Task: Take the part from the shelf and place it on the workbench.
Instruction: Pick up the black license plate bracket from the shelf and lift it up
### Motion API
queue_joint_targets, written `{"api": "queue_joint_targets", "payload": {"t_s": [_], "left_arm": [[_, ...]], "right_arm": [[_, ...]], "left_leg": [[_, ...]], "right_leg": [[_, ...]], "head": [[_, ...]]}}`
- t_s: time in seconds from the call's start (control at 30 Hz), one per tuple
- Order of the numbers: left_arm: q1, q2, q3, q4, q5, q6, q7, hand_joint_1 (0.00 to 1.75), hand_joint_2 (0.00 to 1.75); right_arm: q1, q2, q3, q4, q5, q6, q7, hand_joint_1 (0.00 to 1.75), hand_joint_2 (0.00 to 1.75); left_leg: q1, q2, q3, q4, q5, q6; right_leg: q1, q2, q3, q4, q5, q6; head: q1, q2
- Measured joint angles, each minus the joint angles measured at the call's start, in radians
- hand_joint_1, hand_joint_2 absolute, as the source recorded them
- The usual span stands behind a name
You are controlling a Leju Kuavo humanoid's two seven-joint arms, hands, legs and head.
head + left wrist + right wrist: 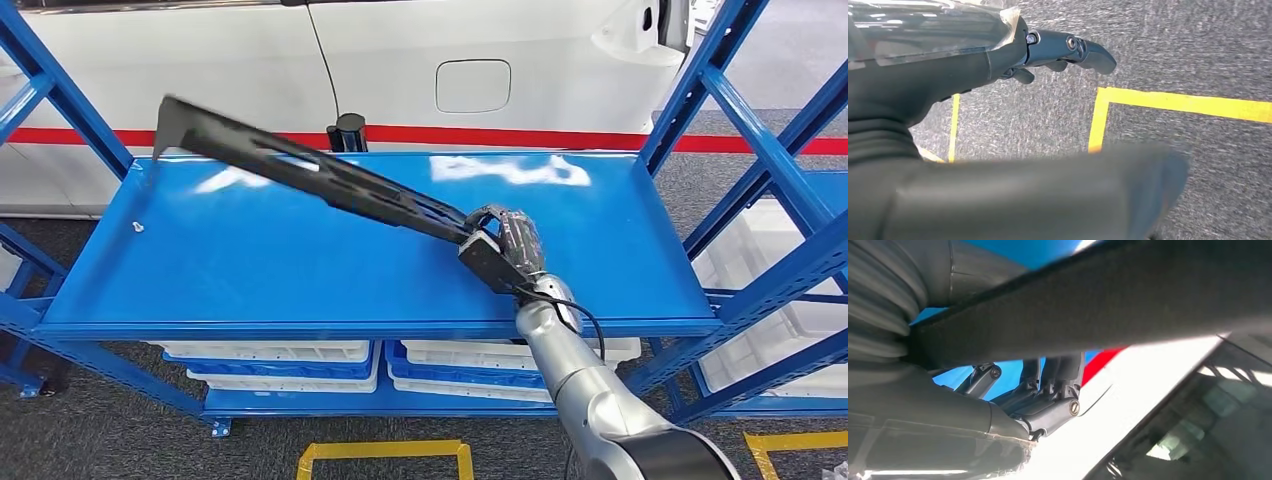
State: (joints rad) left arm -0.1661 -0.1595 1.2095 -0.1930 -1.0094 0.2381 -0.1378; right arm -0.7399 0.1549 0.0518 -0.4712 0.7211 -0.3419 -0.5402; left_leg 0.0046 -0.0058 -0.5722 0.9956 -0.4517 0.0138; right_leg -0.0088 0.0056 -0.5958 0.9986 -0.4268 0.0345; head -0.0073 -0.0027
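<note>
A long black part (300, 170) slants above the top board of the blue shelf (300, 270), its far end raised at the left. My right hand (503, 248) grips its near end over the shelf's right half. In the right wrist view the same black part (1088, 300) runs as a dark bar across the picture with the fingers (1048, 390) wrapped around it. My left hand (1068, 50) hangs over grey floor, fingers apart, holding nothing.
White bins (290, 362) stand on the lower shelf level. Blue uprights (700, 90) flank the shelf. A white car (450, 70) with a red stripe stands behind. Yellow floor tape (385, 455) marks the ground in front.
</note>
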Motion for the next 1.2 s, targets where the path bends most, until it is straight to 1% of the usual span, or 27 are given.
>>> {"api": "queue_joint_targets", "payload": {"t_s": [0.07, 0.13, 0.33, 0.53, 0.77, 0.9, 1.07, 1.2], "left_arm": [[0.005, 0.000, 0.004, 0.000, 0.003, 0.000, 0.000, 0.00, 1.75], [0.008, 0.000, 0.007, 0.000, 0.004, 0.000, 0.000, 0.00, 1.75], [0.010, 0.000, 0.009, 0.000, 0.005, 0.000, 0.000, 0.00, 1.75], [0.013, 0.000, 0.016, 0.000, 0.015, -0.004, -0.018, 0.00, 1.75], [0.015, 0.001, 0.024, 0.000, 0.015, -0.013, -0.034, 0.00, 1.75], [0.015, 0.001, 0.024, 0.000, 0.007, -0.012, -0.033, 0.00, 1.75], [0.018, 0.001, 0.025, 0.000, 0.013, -0.017, -0.025, 0.00, 1.75], [0.022, 0.002, 0.026, 0.000, 0.015, -0.016, -0.016, 0.00, 1.75]], "right_arm": [[0.024, 0.007, -0.021, -0.055, -0.061, 0.041, -0.011, 1.75, 1.75], [0.042, 0.010, -0.032, -0.103, -0.095, 0.063, -0.012, 1.75, 1.75], [0.066, 0.012, -0.041, -0.171, -0.115, 0.077, -0.015, 1.75, 1.75], [0.093, 0.011, -0.042, -0.245, -0.206, 0.105, -0.021, 1.75, 1.75], [0.134, 0.004, -0.042, -0.353, -0.252, 0.105, -0.008, 1.75, 1.75], [0.167, -0.003, -0.041, -0.416, -0.298, 0.087, -0.002, 1.75, 1.75], [0.245, -0.015, -0.041, -0.562, -0.373, 0.068, 0.016, 1.75, 1.75], [0.308, -0.023, -0.041, -0.695, -0.407, 0.062, 0.038, 1.75, 1.75]], "left_leg": [[0.000, 0.000, 0.000, 0.000, 0.000, 0.000], [0.000, 0.001, -0.001, 0.000, 0.000, 0.000], [-0.001, 0.001, -0.001, 0.000, 0.000, 0.000], [-0.001, 0.000, -0.001, 0.000, 0.000, 0.000], [-0.001, 0.001, -0.001, 0.000, 0.000, 0.000], [-0.001, 0.000, -0.001, 0.000, 0.000, 0.000], [-0.001, 0.000, -0.001, 0.000, -0.001, 0.000], [-0.001, 0.000, -0.001, 0.000, -0.002, -0.001]], "right_leg": [[0.000, 0.000, 0.000, 0.000, 0.000, 0.000], [0.000, 0.000, -0.001, 0.000, 0.000, 0.000], [-0.001, 0.000, -0.001, 0.000, 0.000, 0.000], [-0.001, 0.000, -0.001, 0.000, 0.000, 0.000], [-0.001, 0.000, -0.001, 0.000, 0.000, 0.000], [-0.001, 0.000, -0.001, 0.000, 0.000, 0.000], [-0.001, 0.000, -0.002, 0.000, 0.000, 0.000], [-0.001, 0.000, -0.002, 0.000, 0.000, 0.000]], "head": [[0.000, 0.000], [0.000, 0.000], [0.000, 0.000], [0.000, 0.000], [0.000, 0.000], [0.000, 0.000], [0.000, 0.000], [0.000, 0.000]]}}
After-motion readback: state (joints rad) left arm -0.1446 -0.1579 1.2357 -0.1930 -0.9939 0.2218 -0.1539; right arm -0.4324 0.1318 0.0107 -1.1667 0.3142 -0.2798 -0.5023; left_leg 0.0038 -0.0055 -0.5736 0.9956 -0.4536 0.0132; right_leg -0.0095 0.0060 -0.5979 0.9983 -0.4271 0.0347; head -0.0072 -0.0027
